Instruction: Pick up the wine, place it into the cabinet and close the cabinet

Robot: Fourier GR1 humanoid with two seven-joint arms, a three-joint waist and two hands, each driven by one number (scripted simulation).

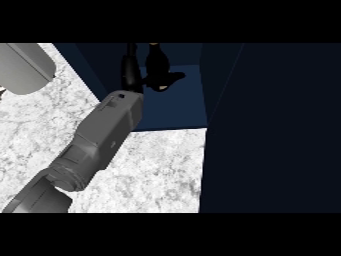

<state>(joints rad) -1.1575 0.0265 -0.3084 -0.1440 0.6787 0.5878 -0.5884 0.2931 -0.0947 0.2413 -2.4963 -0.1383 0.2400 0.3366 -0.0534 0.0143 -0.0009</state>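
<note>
— In the upper middle of the frame, inside the dark blue cabinet point(180, 107), the left robot hand point(131, 72) is seen at the end of the grey forearm point(103, 135). The wine point(158, 65) is just beside it, to its right.

— Is the wine held?

— That cannot be told. Black hand and dark bottle merge against the shadowed interior. Neither how far the hand is open nor whether anything is gripped can be made out. The right robot hand is not shown.

— What could go wrong from here?

— If the bottle is not properly seated on the cabinet floor, it could be tipped when the hand is drawn out, since the two lie so close together. A bottle left near the front edge could also be struck by the cabinet door point(284, 125), taken to be the dark panel filling the right of the frame.

— And the forearm?

— It is laid across the cabinet's threshold, above the marbled desk point(158, 170). If the door were swung before the arm is pulled back toward the lower left, the arm would be caught and the closing blocked.
</note>
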